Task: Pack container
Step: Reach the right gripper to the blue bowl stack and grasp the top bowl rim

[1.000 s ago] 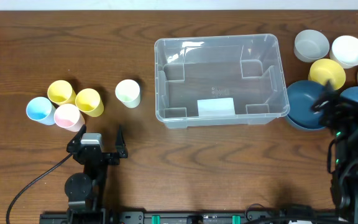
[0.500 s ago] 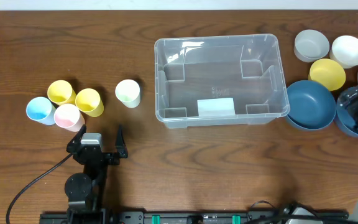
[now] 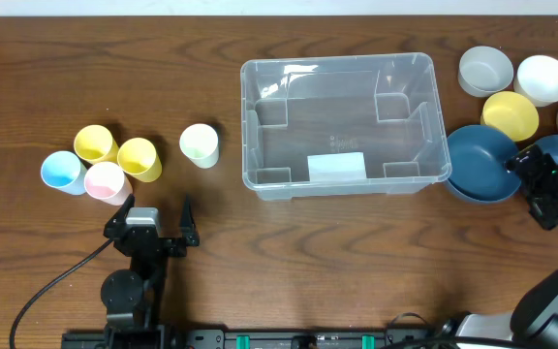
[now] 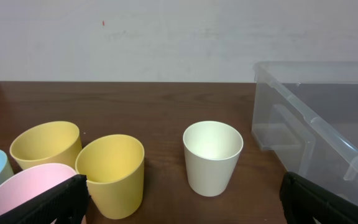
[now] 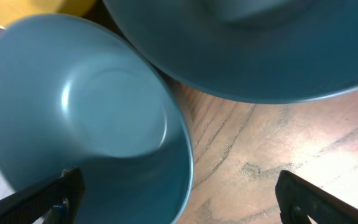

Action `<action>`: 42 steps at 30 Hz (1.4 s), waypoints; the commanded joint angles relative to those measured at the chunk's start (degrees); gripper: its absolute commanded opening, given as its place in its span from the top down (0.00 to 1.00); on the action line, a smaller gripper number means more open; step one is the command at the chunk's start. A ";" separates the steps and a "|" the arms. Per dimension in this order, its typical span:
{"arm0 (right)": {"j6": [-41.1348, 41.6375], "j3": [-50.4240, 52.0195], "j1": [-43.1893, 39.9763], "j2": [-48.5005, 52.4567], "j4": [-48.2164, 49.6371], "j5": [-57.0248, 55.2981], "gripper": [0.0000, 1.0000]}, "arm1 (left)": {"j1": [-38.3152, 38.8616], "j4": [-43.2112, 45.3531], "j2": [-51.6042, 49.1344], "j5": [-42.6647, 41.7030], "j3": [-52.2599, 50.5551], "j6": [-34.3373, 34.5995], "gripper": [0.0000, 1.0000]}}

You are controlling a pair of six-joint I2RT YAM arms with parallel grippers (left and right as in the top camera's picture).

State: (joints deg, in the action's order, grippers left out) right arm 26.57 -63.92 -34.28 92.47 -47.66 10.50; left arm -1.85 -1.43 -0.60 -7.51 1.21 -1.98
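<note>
My right gripper (image 3: 542, 189), fingers spread and empty, hangs over the small blue bowl (image 5: 104, 118). The container (image 3: 337, 121) lies to its left, long axis across the table. My left gripper (image 3: 153, 225), also spread and empty, sits near the cups (image 3: 139, 158).

Overhead straight down; wrists low, close; left shares container (image 3: 337, 121).

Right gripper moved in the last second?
Yes. The right gripper moved down, toward the blue bowls.
</note>
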 commanded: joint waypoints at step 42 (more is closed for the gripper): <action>1.73 0.35 2.47 8.31 -3.39 0.28 0.99 | -0.33 -1.95 0.31 -0.87 -0.98 -0.81 0.02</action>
State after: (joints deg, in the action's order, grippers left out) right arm 27.38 -63.83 -32.01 100.68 -50.37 10.70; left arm -1.85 -1.43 -0.60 -7.51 1.23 -1.98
